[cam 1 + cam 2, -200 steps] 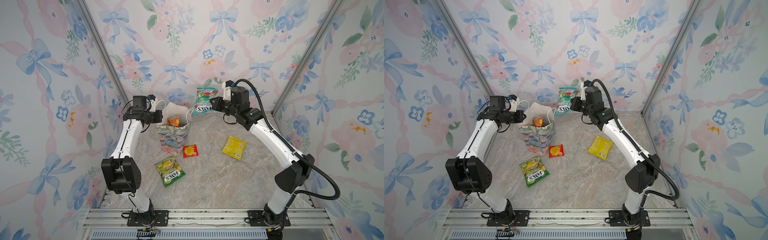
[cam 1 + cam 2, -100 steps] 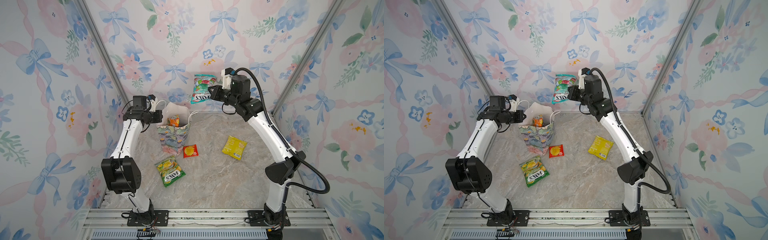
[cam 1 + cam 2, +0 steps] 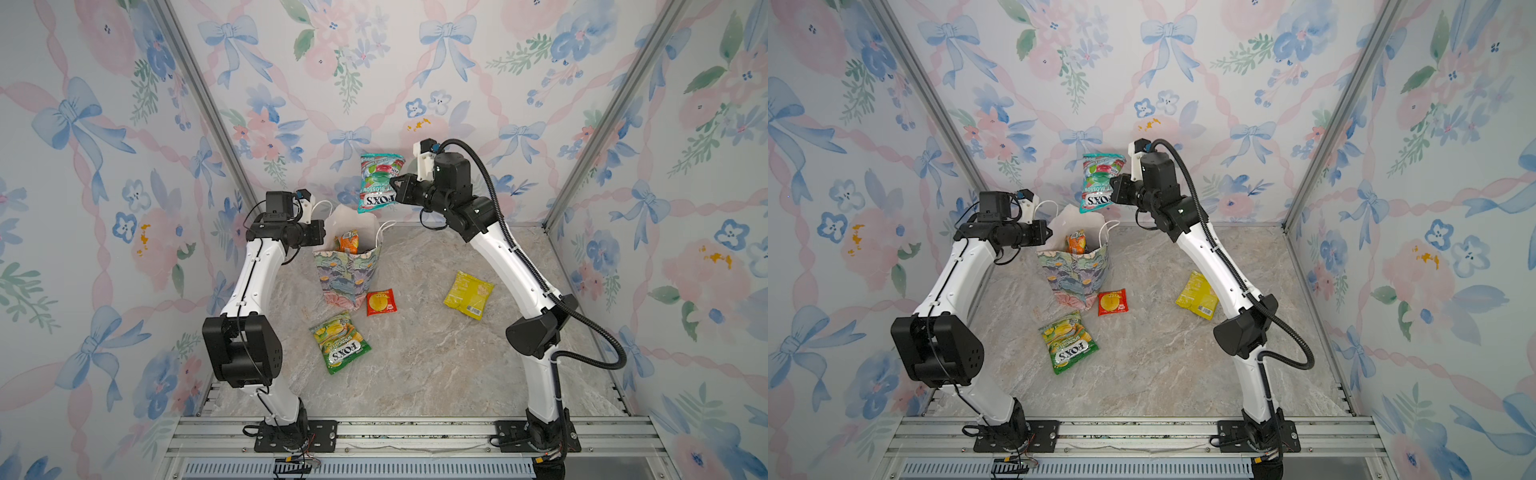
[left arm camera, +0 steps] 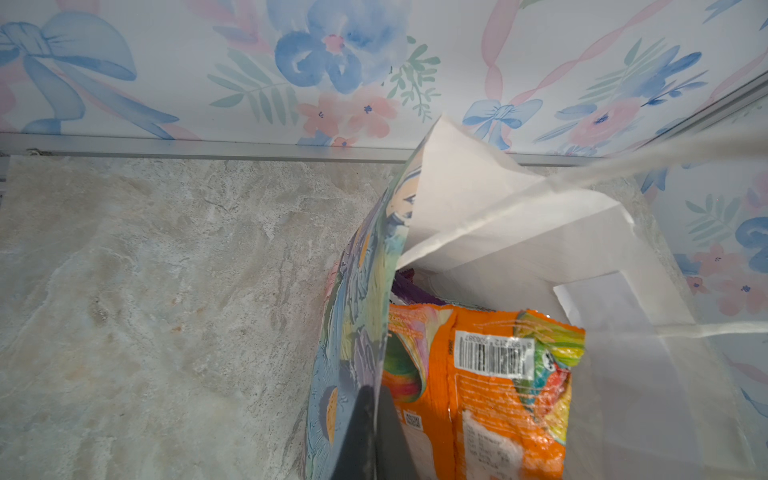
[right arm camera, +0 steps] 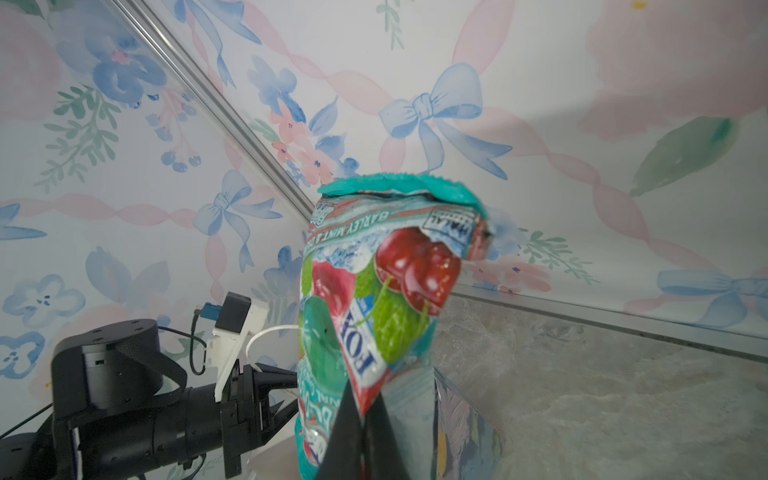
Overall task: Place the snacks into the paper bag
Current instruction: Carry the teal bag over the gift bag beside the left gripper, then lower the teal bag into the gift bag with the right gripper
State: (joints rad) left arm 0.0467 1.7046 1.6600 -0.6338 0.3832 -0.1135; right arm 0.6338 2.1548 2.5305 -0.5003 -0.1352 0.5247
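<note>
The paper bag [image 3: 349,270] [image 3: 1073,270] stands upright at the back of the table, mouth open. My left gripper [image 3: 326,232] [image 4: 374,399] is shut on the bag's left rim [image 4: 361,332]. An orange packet [image 3: 348,242] [image 4: 478,395] stands inside, with a purple packet [image 4: 409,286] behind it. My right gripper [image 3: 397,189] [image 5: 363,415] is shut on a teal FOX'S packet [image 3: 378,183] [image 3: 1100,183] [image 5: 374,291], held in the air above the bag's back edge. On the table lie a green FOX'S packet [image 3: 340,341], a small red packet [image 3: 380,302] and a yellow bag [image 3: 468,294].
Flowered walls close in the back and both sides, with metal posts [image 3: 208,108] in the corners. The bag's white cord handles [image 3: 384,226] stick up at its rim. The right arm's elbow [image 3: 536,332] hangs close to the yellow bag.
My right gripper has carried the teal packet up and then leftward, from beside the bag to above its back edge. The left arm and the bag have stayed put.
</note>
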